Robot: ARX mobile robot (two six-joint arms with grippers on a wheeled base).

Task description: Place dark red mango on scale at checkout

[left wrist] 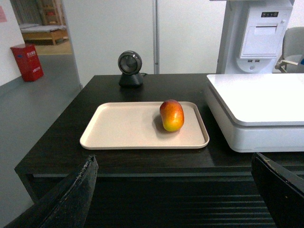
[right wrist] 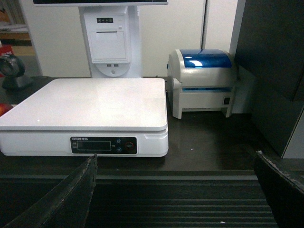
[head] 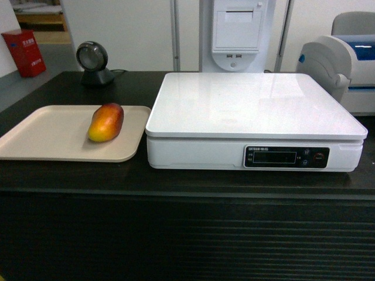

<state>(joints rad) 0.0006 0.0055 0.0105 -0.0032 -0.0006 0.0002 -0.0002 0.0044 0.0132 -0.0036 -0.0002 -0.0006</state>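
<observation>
The oval, smooth-skinned dark red mango (head: 106, 122) lies on the flat beige plastic tray (head: 41, 140), left of the large white square-platform scale (head: 252, 102) on the black checkout surface (head: 187, 178). Both hands hang wide open and empty, short of the surface. A rounded fruit may roll or slip if pinched off-centre. Only the right wrist and head views show the blue-lidded label printer (right wrist: 203, 80); only the left shows the left hand (left wrist: 173, 190) facing the mango.

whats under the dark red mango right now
The oval dark red-to-yellow mango lies on the flat beige rectangular tray, near its right edge. The tray sits on the black checkout counter; the patch beneath the fruit is hidden.
</observation>
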